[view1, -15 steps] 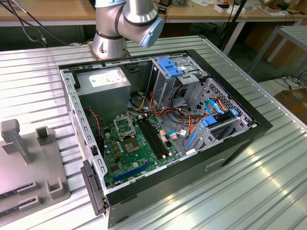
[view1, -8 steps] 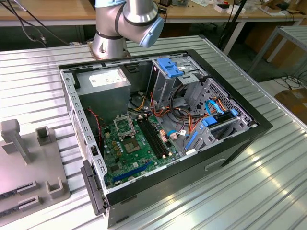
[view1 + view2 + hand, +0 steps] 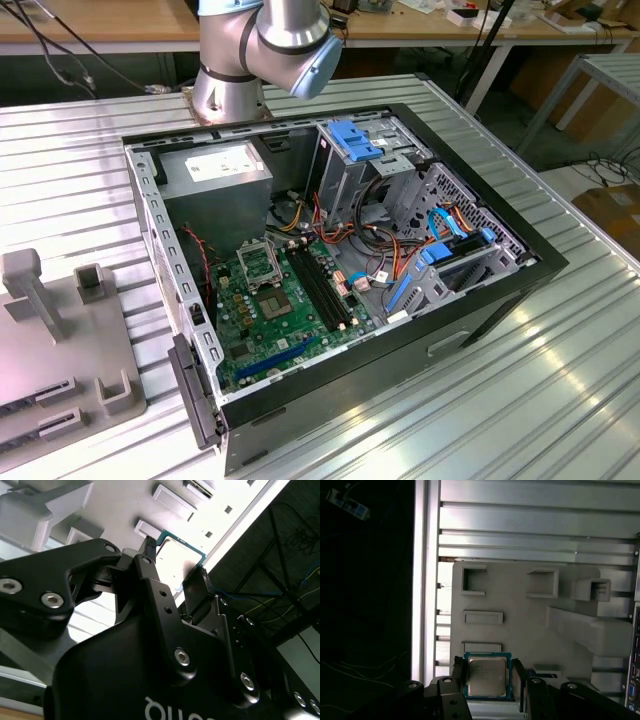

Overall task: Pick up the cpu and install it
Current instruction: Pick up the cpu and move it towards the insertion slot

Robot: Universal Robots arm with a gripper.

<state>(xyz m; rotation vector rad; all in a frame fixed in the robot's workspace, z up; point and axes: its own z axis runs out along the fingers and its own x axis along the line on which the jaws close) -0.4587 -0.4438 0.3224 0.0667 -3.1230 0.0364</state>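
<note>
Grey slotted tray [image 3: 520,630] lay near the bench [image 3: 530,510] edge; gripper [image 3: 487,663] pointed down over it, clamping the cpu [image 3: 487,677] by opposite edges.

The gripper [image 3: 487,665] clasps the cpu [image 3: 487,676] (above a grey tray [image 3: 520,617]).

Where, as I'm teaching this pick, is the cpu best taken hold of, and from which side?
Probably by two opposite edges of the cpu, coming from the side of its metal top: it is a thin flat square, so only its edges offer hold. The pincer grips it that way now.
</note>
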